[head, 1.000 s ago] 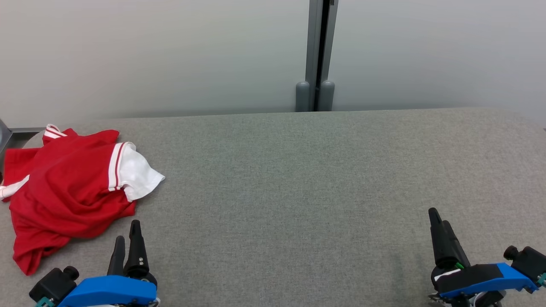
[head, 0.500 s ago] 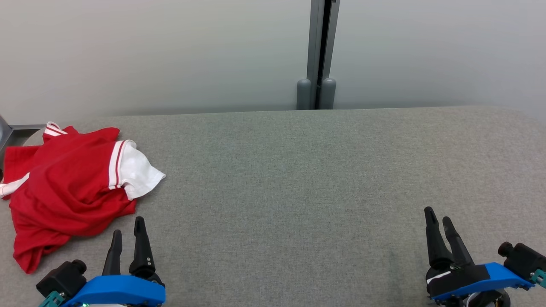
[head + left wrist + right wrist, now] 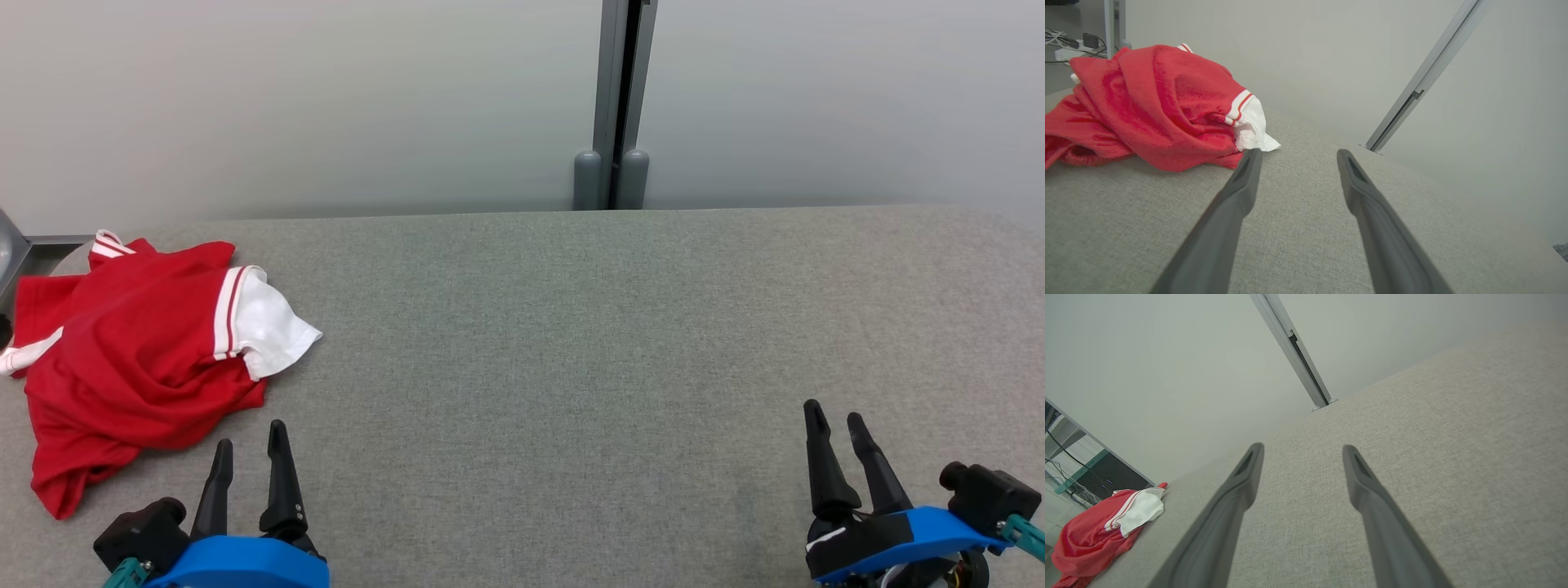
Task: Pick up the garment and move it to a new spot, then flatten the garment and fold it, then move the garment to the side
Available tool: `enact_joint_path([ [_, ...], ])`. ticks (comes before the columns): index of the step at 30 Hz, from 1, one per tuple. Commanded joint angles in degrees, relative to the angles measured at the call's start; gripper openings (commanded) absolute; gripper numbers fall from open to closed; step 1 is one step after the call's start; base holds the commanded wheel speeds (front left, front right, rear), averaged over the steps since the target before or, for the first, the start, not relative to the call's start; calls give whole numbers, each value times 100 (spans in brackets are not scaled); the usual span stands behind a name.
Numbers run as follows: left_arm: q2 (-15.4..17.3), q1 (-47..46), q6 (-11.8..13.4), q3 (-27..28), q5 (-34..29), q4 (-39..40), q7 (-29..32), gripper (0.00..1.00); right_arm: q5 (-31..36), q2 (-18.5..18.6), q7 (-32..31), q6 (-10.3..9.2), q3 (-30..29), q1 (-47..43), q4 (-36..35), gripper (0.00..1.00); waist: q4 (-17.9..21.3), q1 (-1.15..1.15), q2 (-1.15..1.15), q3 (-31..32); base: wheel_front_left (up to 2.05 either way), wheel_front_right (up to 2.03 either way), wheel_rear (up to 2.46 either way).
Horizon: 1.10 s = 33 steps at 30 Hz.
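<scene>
crumpled red garment, grey table

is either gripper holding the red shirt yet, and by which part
Nothing is held. The left gripper and right gripper both stand open and empty; the crumpled red and white garment lies loose on the grey fabric surface, apart from both.

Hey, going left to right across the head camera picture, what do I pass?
Red and white garment → grey post at the wall → right gripper. The left gripper sits below the garment's right part, so it's left unranked.
</scene>
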<state>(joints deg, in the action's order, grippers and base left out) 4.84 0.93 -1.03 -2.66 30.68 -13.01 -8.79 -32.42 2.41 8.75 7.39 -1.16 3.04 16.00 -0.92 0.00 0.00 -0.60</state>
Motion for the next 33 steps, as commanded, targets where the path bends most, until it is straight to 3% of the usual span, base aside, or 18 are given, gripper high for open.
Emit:
enact_joint_path([
  [1,44,6,23,-24,-167,50,-61,100,180,48,70,10,25,46,-7,100,4,0,0,2,0,0,0],
  [33,137,89,183,-268,-1529,-289,-463,100,1684,62,469,14,147,4,184,100,5,0,0,35,0,0,0],
])
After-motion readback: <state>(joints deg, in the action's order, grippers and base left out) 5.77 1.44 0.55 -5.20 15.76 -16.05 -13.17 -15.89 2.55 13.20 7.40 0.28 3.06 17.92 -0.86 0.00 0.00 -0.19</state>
